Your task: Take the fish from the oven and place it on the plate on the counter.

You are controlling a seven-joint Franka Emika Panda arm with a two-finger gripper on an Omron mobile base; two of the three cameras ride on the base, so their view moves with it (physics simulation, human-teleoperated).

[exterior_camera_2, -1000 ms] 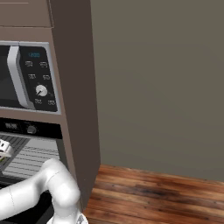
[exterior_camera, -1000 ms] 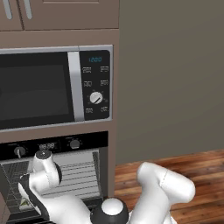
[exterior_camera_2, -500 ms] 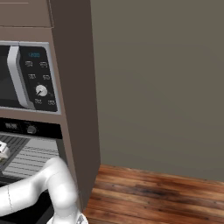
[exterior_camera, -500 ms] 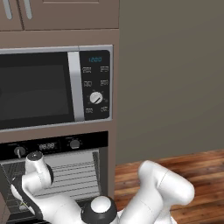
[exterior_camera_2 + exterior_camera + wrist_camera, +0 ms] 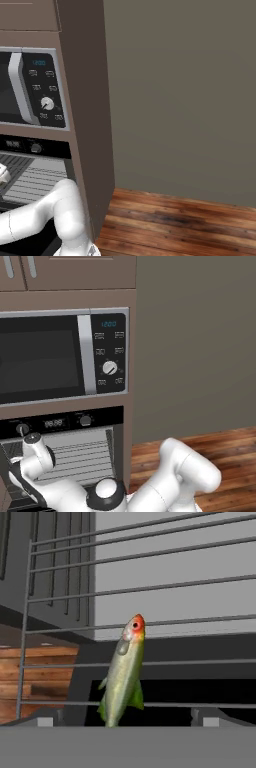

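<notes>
The fish (image 5: 122, 672) lies on the oven (image 5: 75, 453) rack, between spread fingers (image 5: 45, 721); microwave (image 5: 62, 356) clock reads 12:00.

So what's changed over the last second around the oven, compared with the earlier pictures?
In the left base view the arm has swung left and lower, across the open oven; its elbow has slid left too. The cameras did not move: the microwave and the wall sit where they were. In the hand view the fish lies on the wire rack, not yet gripped, between the open end effector's tips.
</notes>
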